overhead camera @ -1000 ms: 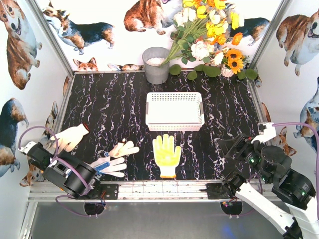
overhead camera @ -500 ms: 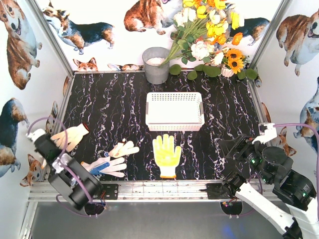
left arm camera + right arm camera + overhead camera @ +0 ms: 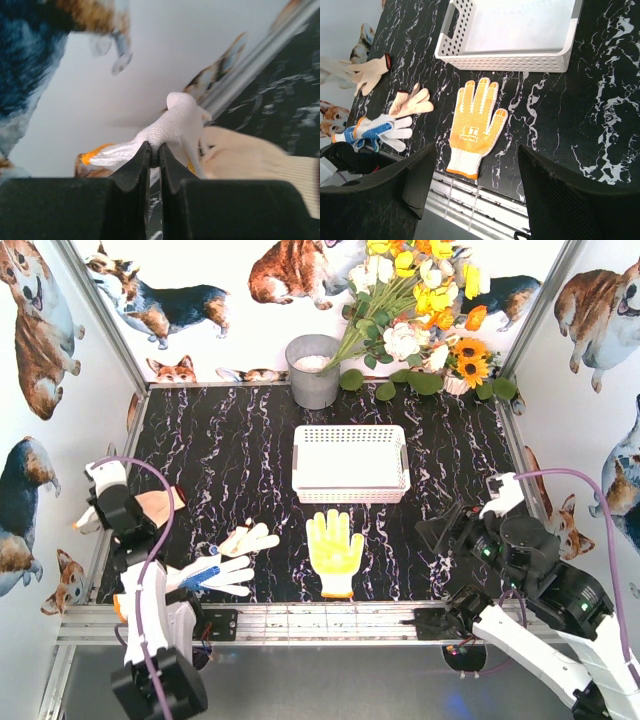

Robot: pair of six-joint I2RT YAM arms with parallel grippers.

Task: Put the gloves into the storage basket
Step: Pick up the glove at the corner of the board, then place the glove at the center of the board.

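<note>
Glove [image 3: 172, 122] pinched between left pincer [image 3: 154, 150] tips, cream glove [image 3: 250, 155] just behind

Grey bucket [image 3: 313, 378] beside flower bouquet [image 3: 412, 295]

Logo on yellow glove [image 3: 474, 125] illegible

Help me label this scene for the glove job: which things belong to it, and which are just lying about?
Job: storage basket; yellow-dotted glove; blue-dotted glove; small cream glove; cream glove at far left; white glove pinched in the left gripper.
Lying about: grey bucket; flowers.
</note>
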